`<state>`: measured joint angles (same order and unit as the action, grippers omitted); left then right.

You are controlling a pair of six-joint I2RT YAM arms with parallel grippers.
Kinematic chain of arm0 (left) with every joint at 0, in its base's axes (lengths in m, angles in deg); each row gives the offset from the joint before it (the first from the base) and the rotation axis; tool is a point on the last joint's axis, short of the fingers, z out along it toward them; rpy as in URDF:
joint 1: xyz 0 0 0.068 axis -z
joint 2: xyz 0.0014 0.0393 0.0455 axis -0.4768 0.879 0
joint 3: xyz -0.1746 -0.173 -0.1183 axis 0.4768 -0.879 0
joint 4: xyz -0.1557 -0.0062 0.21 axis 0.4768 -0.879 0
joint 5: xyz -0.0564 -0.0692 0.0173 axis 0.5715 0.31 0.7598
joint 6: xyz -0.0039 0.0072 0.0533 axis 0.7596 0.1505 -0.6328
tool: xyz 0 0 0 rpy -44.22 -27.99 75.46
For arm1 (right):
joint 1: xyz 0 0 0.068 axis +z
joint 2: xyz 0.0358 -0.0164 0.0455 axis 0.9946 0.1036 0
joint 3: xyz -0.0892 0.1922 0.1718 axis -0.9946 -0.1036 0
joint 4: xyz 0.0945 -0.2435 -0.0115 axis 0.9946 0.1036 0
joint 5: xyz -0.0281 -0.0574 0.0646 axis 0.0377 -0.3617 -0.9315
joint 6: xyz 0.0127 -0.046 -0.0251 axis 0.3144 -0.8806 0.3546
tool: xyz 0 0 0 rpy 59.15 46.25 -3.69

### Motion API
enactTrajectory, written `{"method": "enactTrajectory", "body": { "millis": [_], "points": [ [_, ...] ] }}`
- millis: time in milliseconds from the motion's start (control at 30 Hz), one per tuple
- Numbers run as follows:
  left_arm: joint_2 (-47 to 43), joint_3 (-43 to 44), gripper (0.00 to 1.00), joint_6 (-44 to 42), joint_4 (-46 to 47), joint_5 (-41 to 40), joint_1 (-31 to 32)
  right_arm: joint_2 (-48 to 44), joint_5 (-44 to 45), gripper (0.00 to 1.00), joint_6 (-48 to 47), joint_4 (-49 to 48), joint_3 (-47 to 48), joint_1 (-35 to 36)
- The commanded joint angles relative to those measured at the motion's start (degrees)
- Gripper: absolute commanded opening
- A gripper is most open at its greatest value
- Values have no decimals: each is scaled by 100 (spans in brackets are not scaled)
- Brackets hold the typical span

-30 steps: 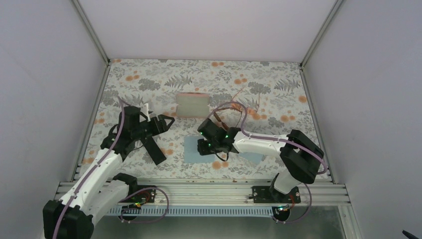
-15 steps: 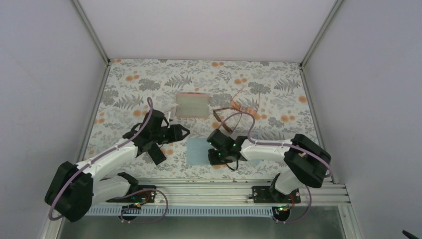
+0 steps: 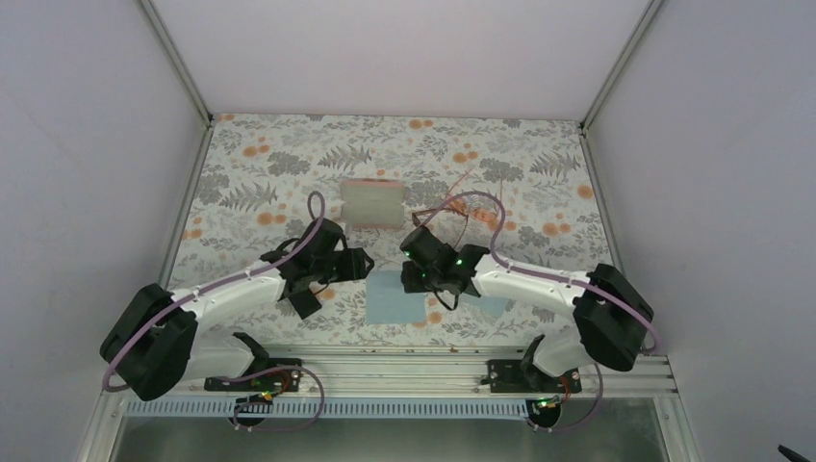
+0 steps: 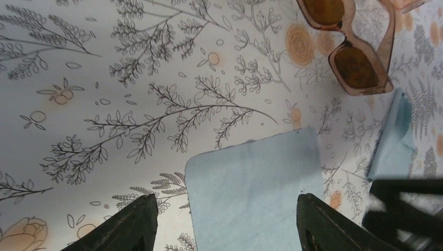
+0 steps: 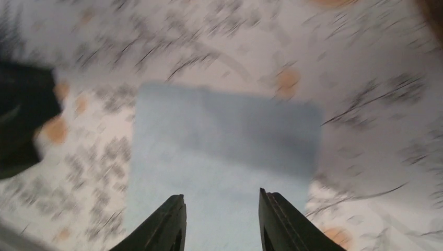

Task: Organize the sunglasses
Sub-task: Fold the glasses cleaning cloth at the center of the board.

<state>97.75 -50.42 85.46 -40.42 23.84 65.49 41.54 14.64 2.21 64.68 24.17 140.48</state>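
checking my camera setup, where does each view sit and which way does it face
Top view: fixed above and behind the arms, looking down on the table; the left arm and right arm both show.
Left wrist: on the left arm, looking down past the open left tool at the blue cloth and a pair of sunglasses.
Right wrist: on the right arm, blurred, looking down past the open right tool at a blue cloth.
Shared: both wrist views frame a blue cloth, seemingly the same one.
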Motion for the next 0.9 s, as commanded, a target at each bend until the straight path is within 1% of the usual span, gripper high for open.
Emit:
{"method": "enactTrajectory", "body": {
  "millis": [0, 33, 67, 100, 200, 367, 467, 567, 700, 867],
  "points": [
    [244, 94, 65, -135, -19, -159, 140, 455, 973, 36, -427, 331, 153, -407],
    [324, 134, 64, -149, -54, -151, 155, 568, 969, 36, -562, 298, 193, -452],
    [451, 182, 59, -184, -107, -147, 176, 682, 952, 34, -690, 258, 242, -476],
    [554, 244, 56, -222, -166, -135, 201, 794, 946, 33, -809, 229, 293, -493],
    [823, 373, 51, -308, -229, -109, 269, 1068, 930, 31, -966, 156, 432, -533],
    [1190, 579, 48, -315, -242, -105, 371, 1248, 953, 27, -1056, 26, 523, -601],
    [1341, 672, 47, -308, -268, -147, 394, 1270, 946, 26, -1072, -55, 491, -627],
    [1459, 736, 45, -293, -326, -156, 423, 1523, 853, 24, -1102, -121, 466, -649],
    [1644, 856, 44, -252, -597, -324, 467, 1582, 699, 24, -1204, -297, 369, -642],
    [1782, 861, 43, -238, -602, -308, 570, 1711, 731, 23, -1206, -282, 377, -650]
  ]
}}
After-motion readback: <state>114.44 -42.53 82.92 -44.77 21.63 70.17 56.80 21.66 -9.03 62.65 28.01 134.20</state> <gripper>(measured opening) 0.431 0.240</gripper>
